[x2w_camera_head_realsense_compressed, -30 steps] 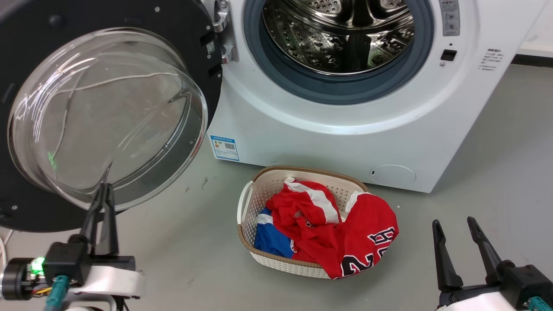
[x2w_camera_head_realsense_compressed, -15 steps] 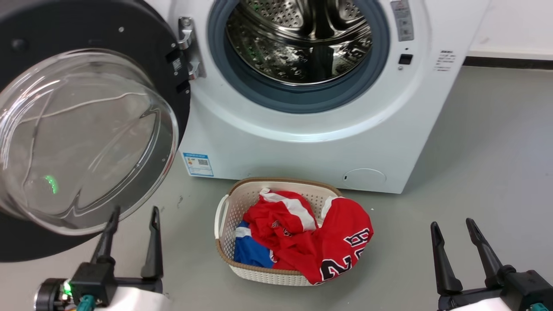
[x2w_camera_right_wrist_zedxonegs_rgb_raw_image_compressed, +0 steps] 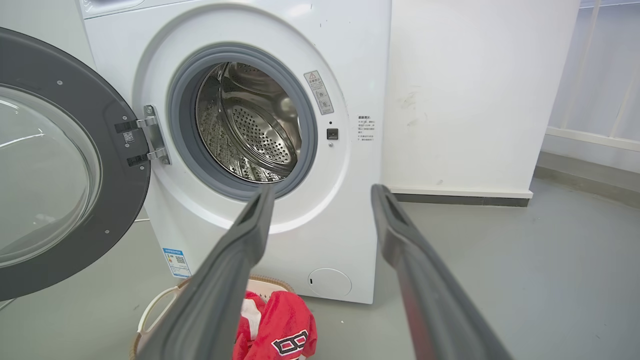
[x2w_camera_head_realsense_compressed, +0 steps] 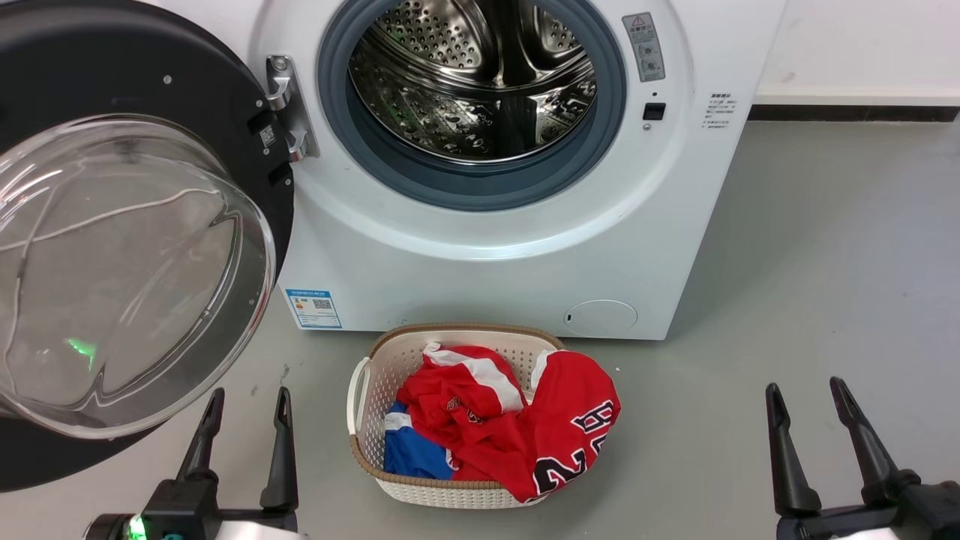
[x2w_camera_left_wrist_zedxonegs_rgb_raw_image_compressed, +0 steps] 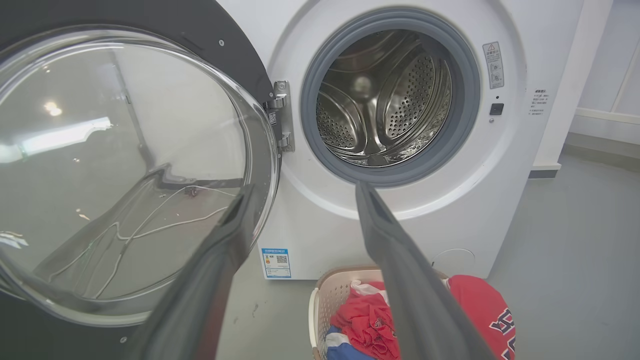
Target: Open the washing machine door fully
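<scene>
The washing machine door (x2w_camera_head_realsense_compressed: 127, 277), large, round and glossy black with a bulging clear glass bowl, stands swung wide open left of the big white front-loading washing machine (x2w_camera_head_realsense_compressed: 487, 262). A cream perforated basket (x2w_camera_head_realsense_compressed: 361, 420) of red clothes sits before the machine. The left gripper (x2w_camera_head_realsense_compressed: 250, 391), fingers spread and empty, hovers near the door's lower rim. The right gripper (x2w_camera_head_realsense_compressed: 804, 384), equally spread and empty, hovers off the machine's right corner.

the left gripper (x2w_camera_head_realsense_compressed: 250, 395), a second ago pinched shut with its tips against the glass bulge of the washing machine door (x2w_camera_head_realsense_compressed: 196, 90), has since spread its fingers and drawn back just clear of the glass.
</scene>
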